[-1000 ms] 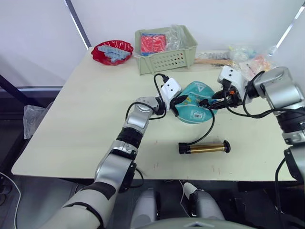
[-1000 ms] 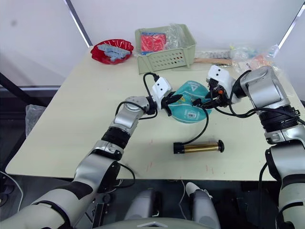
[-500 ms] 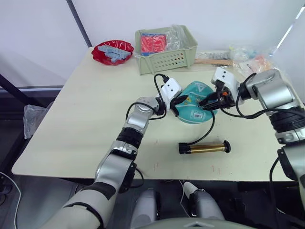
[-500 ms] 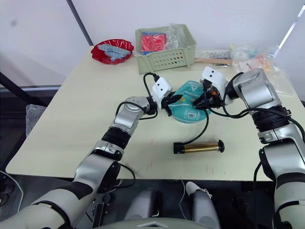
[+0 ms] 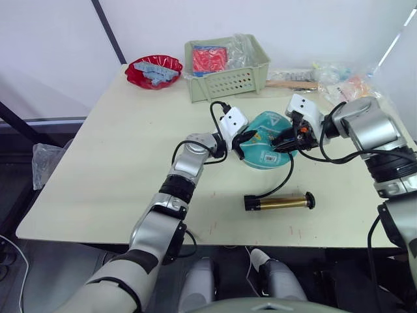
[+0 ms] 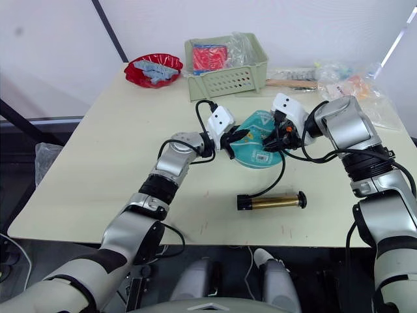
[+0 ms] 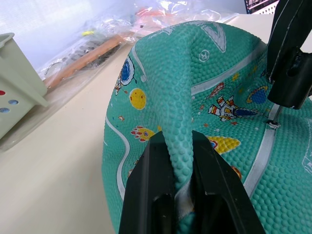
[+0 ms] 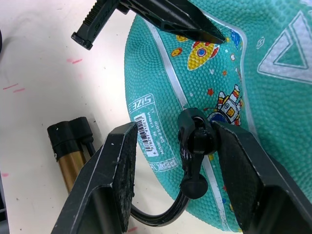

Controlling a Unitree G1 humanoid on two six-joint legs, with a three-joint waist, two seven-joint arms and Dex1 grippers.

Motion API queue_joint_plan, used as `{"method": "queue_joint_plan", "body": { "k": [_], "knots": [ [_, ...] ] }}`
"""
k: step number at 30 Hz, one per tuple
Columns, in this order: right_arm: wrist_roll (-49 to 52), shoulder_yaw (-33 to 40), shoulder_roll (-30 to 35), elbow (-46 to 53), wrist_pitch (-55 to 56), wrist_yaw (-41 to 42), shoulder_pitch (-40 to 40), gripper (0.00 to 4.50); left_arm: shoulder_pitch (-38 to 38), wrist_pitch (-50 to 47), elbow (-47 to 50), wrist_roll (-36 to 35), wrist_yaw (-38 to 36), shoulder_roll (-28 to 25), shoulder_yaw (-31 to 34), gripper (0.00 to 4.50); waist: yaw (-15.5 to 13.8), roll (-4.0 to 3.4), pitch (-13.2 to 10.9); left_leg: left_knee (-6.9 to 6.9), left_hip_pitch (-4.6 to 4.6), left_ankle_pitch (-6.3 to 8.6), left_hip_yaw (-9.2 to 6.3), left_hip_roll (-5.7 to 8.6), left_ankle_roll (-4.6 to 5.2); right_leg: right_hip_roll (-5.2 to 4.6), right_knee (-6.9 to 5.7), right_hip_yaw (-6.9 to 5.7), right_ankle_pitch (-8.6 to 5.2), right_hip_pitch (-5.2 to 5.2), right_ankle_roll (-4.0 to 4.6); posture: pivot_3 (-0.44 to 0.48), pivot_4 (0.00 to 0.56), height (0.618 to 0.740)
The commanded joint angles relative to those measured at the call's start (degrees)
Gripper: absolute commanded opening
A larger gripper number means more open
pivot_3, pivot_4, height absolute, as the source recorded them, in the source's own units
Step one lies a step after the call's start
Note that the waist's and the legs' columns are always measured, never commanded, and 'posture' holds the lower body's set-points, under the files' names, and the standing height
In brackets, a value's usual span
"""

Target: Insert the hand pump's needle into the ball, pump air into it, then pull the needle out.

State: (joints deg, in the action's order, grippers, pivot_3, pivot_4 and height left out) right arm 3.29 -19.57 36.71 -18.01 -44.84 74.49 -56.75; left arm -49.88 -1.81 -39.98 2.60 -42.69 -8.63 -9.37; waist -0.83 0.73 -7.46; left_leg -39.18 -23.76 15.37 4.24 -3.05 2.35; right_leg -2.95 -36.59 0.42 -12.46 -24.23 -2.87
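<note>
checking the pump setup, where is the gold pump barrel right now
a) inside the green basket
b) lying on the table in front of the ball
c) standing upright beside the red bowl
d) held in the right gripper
b: the hand pump lies flat on the table, nearer the robot than the ball, its hose curving up to the fitting at the right gripper.

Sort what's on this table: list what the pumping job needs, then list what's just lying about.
Job:
ball, pinched by the left gripper
pump
hose
needle fitting, between the right gripper's open fingers

Lying about:
green basket
red bowl
plastic-wrapped packets
</note>
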Motion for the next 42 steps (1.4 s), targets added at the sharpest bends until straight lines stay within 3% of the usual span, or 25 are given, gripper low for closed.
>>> {"method": "queue_joint_plan", "body": {
  "k": [1, 7, 8, 9, 12, 21, 30, 42],
  "knots": [
    [0.5, 0.0, -0.2, 1.8, 0.2, -0.4, 0.1, 2.49, 2.6, -2.0, -2.6, 1.9, -0.8, 0.1, -2.9, 0.0, 0.0, 0.0, 0.0, 0.0, 0.0, 0.0, 0.0, 0.0, 0.0, 0.0, 0.0, 0.0, 0.0, 0.0, 0.0, 0.0, 0.15, 0.738],
    [0.5, 0.1, -0.4, 1.2, 0.5, -0.9, -0.1, 2.49, 2.8, -2.2, -2.3, 2.0, -0.9, 0.0, -3.0, 0.0, 0.0, 0.0, 0.0, 0.0, 0.0, 0.0, 0.0, 0.0, 0.0, 0.0, -0.01, 0.0, 0.01, 0.0, -0.02, 0.0, 0.15, 0.738],
    [0.6, 0.2, -0.4, 1.1, 0.4, -1.0, -0.1, 1.98, 2.8, -2.2, -2.2, 2.0, -0.9, 0.0, -3.0, 0.0, 0.0, 0.0, 0.0, 0.0, 0.0, 0.0, 0.0, 0.0, 0.0, 0.0, 0.0, 0.0, 0.02, 0.0, -0.03, 0.0, 0.15, 0.738],
    [0.7, 0.2, -0.5, 1.1, 0.5, -1.1, -0.1, 1.78, 2.9, -2.2, -2.2, 2.0, -0.9, 0.1, -3.0, 0.0, 0.0, 0.0, 0.0, 0.0, 0.0, 0.0, 0.0, 0.0, 0.0, 0.0, 0.0, 0.0, 0.04, 0.0, -0.07, 0.0, 0.15, 0.738],
    [0.8, 0.3, -0.5, 1.0, 0.6, -1.4, -0.2, 0.37, 3.0, -2.3, -2.1, 2.1, -1.0, 0.1, -3.1, 0.0, 0.0, -0.01, 0.0, 0.0, 0.0, 0.0, 0.0, 0.0, 0.0, 0.0, 0.0, 0.0, 0.04, 0.0, -0.07, 0.0, 0.15, 0.738],
    [-1.2, -1.0, 0.1, 2.0, 4.9, -2.2, 0.3, 0.34, 2.7, -2.1, -2.7, 2.1, -0.9, 0.1, -3.1, 0.0, 0.0, -0.01, 0.0, 0.0, 0.01, 0.0, 0.0, 0.0, 0.0, 0.01, -0.01, 0.0, 0.05, 0.0, -0.09, 0.0, 0.15, 0.738],
    [-10.5, -8.7, 1.2, 4.8, 14.3, -2.5, 0.0, 0.34, 2.6, -2.0, -3.4, 2.1, -0.6, 0.3, -3.1, 0.0, 0.2, -0.02, 0.0, -0.02, 0.07, 0.0, 0.0, -0.01, 0.0, 0.03, -0.07, 0.01, 0.05, 0.01, -0.11, 0.0, 0.15, 0.738],
    [-18.2, -13.6, -6.4, -4.6, 17.4, -3.6, -2.0, 0.34, 3.2, -2.7, -3.2, 1.9, -0.1, 1.0, -3.3, 0.0, 1.2, 0.07, 0.1, -0.05, 0.67, 0.0, 0.05, -0.03, 0.0, 0.05, -0.13, 0.09, -0.02, 0.58, 0.0, 0.0, 0.15, 0.738]
  ]
}}
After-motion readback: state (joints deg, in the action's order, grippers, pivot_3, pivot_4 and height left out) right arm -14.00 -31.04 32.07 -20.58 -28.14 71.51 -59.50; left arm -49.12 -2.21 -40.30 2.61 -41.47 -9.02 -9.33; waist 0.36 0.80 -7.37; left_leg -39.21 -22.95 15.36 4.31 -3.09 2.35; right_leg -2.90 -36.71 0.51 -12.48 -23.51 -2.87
